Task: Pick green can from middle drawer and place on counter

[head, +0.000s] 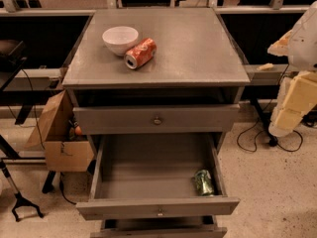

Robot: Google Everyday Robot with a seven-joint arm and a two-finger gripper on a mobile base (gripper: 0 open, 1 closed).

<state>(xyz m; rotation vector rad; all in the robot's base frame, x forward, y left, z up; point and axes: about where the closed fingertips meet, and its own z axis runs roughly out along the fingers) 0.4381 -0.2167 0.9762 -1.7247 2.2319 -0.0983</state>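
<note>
The green can (202,182) lies on its side in the front right corner of the middle drawer (143,170), which is pulled out wide. The drawer's front panel carries a small round knob. The counter (198,48) is the flat grey top of the cabinet above it. My gripper (271,57) is at the right edge of the view, just off the counter's front right corner and well above and to the right of the green can. It holds nothing that I can see. The white and yellow arm (297,93) hangs behind it.
A white bowl (120,38) and an orange-red soda can (140,53) on its side sit on the counter's left half. The top drawer front (157,119) is above the open drawer. A cardboard box (59,138) stands left of the cabinet. Cables (257,138) lie on the floor at right.
</note>
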